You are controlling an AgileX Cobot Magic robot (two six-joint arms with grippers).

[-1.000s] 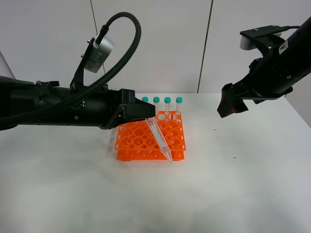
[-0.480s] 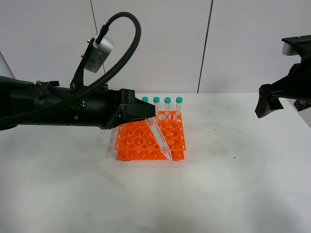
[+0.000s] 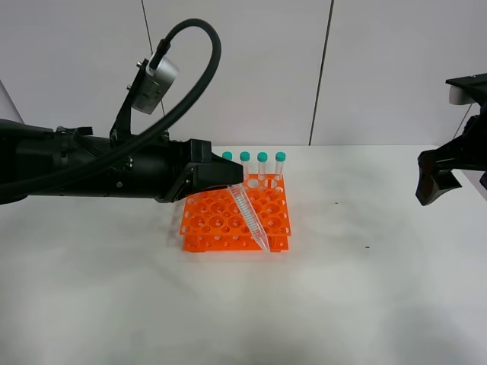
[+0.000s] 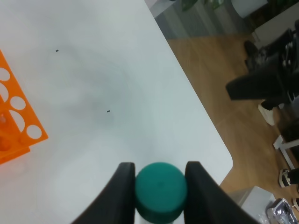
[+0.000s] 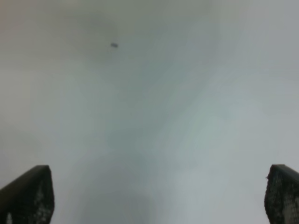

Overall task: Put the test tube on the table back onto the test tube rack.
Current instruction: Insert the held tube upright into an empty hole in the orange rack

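My left gripper [image 3: 230, 185] is shut on the test tube [image 3: 250, 215] near its teal cap. The tube slants down over the orange test tube rack [image 3: 221, 220], its pointed tip at the rack's front right corner. In the left wrist view my fingers [image 4: 122, 186] clamp the teal cap [image 4: 160, 190], with a corner of the rack [image 4: 14, 121] beside it. Several more teal-capped tubes [image 3: 262, 166] stand upright in the rack's back row. My right gripper [image 3: 435, 181] hangs open and empty at the far right above the white table [image 3: 365, 289].
The left arm's black body and its cable loop [image 3: 99, 163] reach in from the left over the table. The table's right edge and rounded corner [image 4: 219, 154] show in the left wrist view, with floor and dark furniture beyond.
My right arm has pulled back to the right and a little lower, away from the rack. My left gripper and the tube have not moved.
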